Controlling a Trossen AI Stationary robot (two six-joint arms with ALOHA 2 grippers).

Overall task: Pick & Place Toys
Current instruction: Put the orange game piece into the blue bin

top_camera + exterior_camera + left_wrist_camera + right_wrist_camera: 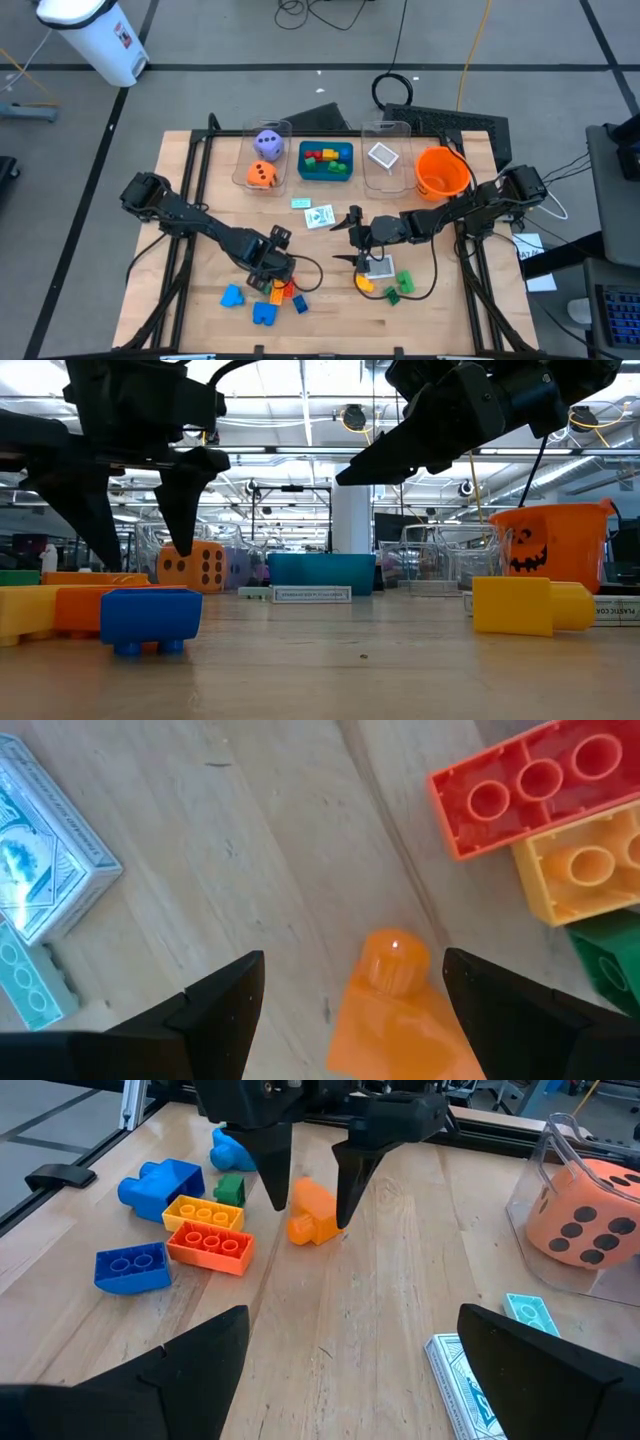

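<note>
Two of my left fingers (225, 1005) stand wide apart, one on each side of the orange brick (395, 1005), which lies on the table (290, 850) untouched between them. Beyond my left gripper (310, 1185) lie a red brick (530, 785), a yellow brick (585, 870) and a green brick (610, 960). My right gripper (352, 240) hangs open above the white card (380, 265), holding nothing, with a boxed card deck (470, 1380) just ahead.

Left gripper (284, 283) hovers over bricks (262, 301); right gripper (352, 240) near cards (319, 216).
</note>
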